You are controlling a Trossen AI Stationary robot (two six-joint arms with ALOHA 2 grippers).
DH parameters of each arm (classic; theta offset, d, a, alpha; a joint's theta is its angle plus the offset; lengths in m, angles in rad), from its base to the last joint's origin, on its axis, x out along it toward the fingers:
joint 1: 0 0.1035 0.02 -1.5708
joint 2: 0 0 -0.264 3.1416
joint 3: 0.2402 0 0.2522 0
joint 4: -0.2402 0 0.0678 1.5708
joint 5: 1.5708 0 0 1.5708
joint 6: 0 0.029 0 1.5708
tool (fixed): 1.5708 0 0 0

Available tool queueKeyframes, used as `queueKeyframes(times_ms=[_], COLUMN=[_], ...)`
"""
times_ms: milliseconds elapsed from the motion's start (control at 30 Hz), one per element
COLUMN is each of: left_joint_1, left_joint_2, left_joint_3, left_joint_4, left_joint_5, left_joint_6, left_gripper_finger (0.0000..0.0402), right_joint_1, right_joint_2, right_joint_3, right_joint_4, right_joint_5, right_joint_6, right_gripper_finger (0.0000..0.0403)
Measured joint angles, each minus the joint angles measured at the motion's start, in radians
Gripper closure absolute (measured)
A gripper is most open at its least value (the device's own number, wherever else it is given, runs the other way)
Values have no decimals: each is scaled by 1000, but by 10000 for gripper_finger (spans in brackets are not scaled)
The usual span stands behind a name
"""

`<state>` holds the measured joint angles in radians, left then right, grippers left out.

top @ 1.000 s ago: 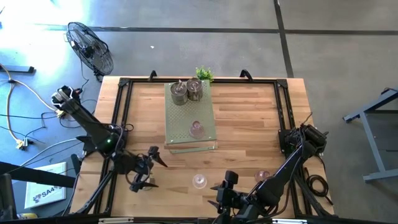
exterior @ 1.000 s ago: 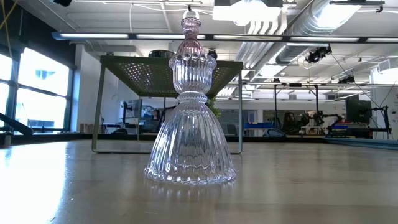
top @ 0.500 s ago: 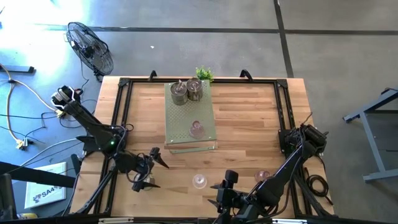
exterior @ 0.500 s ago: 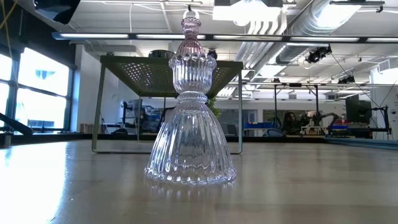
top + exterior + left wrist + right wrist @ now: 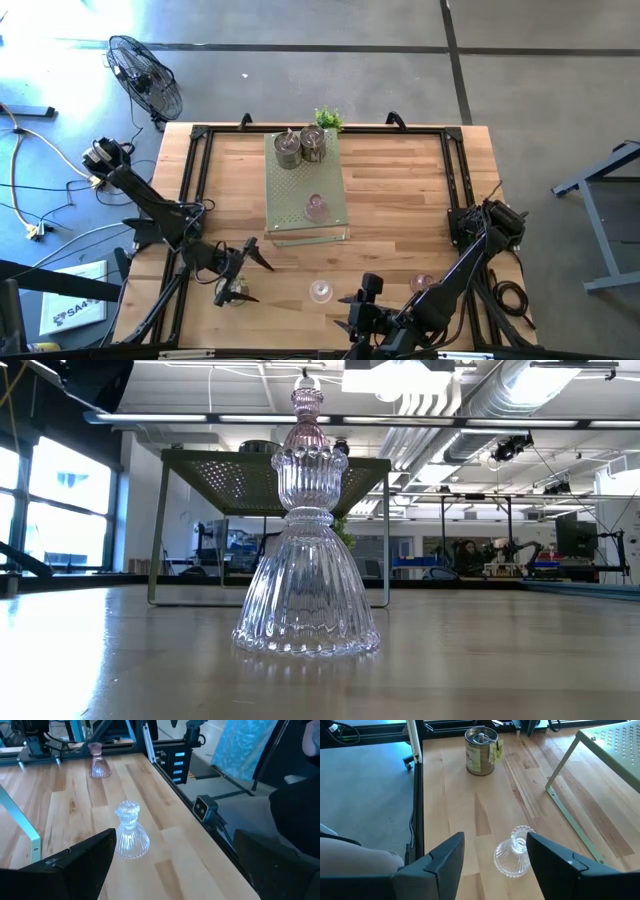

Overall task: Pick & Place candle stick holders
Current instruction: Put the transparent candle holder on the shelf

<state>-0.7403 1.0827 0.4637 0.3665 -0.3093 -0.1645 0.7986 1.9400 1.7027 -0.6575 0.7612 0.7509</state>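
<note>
A clear glass candle stick holder (image 5: 320,291) stands on its flared base on the wood near the table's front edge (image 5: 305,560). My left gripper (image 5: 253,279) hangs open to its left, pointing at the clear holder (image 5: 127,830). From the right, my right gripper (image 5: 495,845) is open with the clear holder (image 5: 514,856) just ahead of its fingertips, untouched. One pink glass holder (image 5: 316,208) and two metal cans (image 5: 300,146) stand on the green board. Another pink holder (image 5: 422,284) stands at the front right, and a metal can (image 5: 481,743) on the wood by my left gripper.
The pale green perforated board (image 5: 305,185) stands on thin legs in the table's middle, a small green plant (image 5: 328,118) at its far end. Black rails (image 5: 195,190) frame the tabletop. A floor fan (image 5: 145,75) stands beyond the table's far left corner.
My left arm has come down a little; its dark body now fills more of the low view's upper left corner. The holders and my right gripper have kept still.
</note>
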Motion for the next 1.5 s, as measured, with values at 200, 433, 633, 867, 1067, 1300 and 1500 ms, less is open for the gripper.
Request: queueKeyframes(times_ms=[200,433,633,867,1067,1300,1500], left_joint_1=[0,0,1,26,107,167,179], left_joint_2=[26,201,344,417,477,539,563], left_joint_3=[-4,-4,-3,18,65,84,106], left_joint_4=[53,228,441,528,520,521,523], left_joint_5=[7,-1,6,-13,4,33,42], left_joint_6=[3,3,5,3,-28,-73,-73], left_gripper_finger=[7,7,7,7,7,7,7], right_joint_1=[0,0,0,0,0,0,0], right_joint_2=[0,0,0,0,0,0,0], right_joint_3=[0,0,0,0,0,0,0], right_joint_4=[0,2,3,3,3,3,3], right_joint_5=[6,25,23,22,24,18,18], right_joint_6=[-1,-19,-19,-28,-34,-34,-34], right_gripper_finger=[194,194,194,194,194,194,194])
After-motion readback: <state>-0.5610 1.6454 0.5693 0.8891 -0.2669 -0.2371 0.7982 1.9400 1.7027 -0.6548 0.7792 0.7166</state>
